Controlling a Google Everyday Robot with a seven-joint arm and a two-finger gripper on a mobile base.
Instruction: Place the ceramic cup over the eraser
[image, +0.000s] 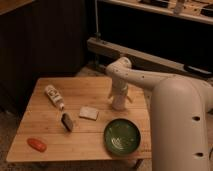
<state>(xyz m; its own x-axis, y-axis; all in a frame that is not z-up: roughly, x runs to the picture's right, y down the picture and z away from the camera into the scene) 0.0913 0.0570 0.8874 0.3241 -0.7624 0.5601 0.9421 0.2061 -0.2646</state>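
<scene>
The small white ceramic cup (119, 103) stands on the wooden table (95, 87) at its right side, behind the green plate. My gripper (119, 94) hangs straight down from the white arm, right over the cup and at it. The eraser (67, 121), a small dark block, lies left of the table's middle, well left of the cup and the gripper.
A green plate (122, 136) sits at the front right. A flat beige pad (88, 113) lies between the eraser and the cup. A white tube-like bottle (54, 96) lies at the back left. An orange-red oval (37, 144) lies at the front left corner.
</scene>
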